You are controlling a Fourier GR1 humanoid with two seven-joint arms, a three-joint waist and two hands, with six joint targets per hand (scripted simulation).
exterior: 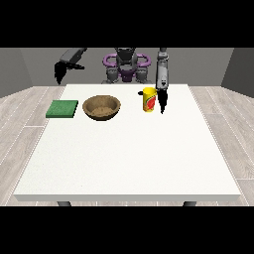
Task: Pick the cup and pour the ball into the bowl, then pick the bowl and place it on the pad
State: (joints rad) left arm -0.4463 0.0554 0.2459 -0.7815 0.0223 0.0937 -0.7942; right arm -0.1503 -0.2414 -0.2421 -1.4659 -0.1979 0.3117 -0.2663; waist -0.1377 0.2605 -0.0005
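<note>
Reaching for the cup point(149, 100): hand at the view's right point(161, 100) hangs at its 3 o'clock, finger state indiscernible. Next: grasp, pour into bowl point(101, 107) at 9 o'clock.

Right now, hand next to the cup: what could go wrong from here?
1. The hand at the view's right hangs right beside the yellow cup; a sideways nudge could tip it before a grasp.
2. The wooden bowl sits apart from the cup, so the ball might spill during the carry.
3. The green pad lies close beside the bowl; pouring could jostle both.
</note>
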